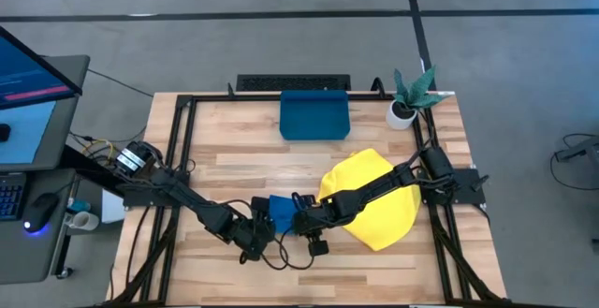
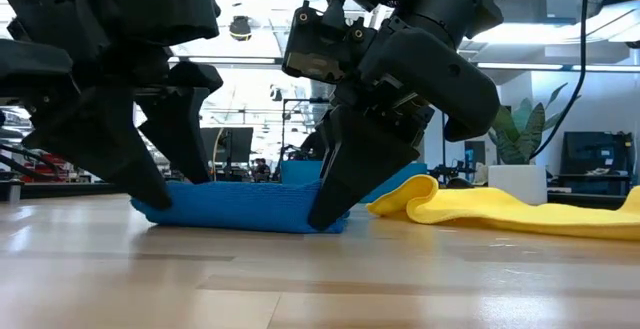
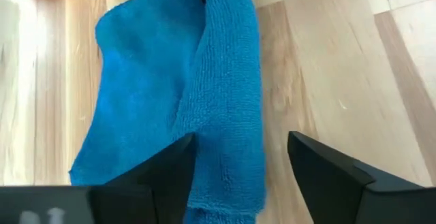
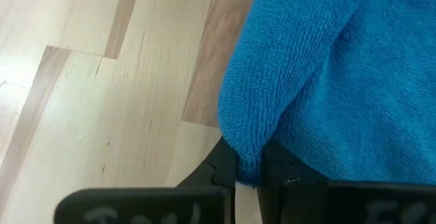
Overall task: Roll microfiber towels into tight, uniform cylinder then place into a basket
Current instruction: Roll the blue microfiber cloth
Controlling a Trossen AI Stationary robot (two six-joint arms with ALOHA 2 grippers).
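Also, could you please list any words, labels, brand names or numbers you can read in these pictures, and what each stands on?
None can be read.
Right gripper, shut on the royal blue microfiber towel: pale marks on its body, too blurred.
Monitor beside the wooden table: screen text too small.

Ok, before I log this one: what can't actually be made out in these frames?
- Blue towel, high view: mostly hidden under both grippers, so its fold or roll is unclear.
- Basket, low view: almost wholly hidden behind the blue towel and right gripper.
- Yellow towel, high view: the right arm crosses it; left wrist view cuts it at the edge.
- Left gripper, left wrist view: fingertips cut off by the frame.
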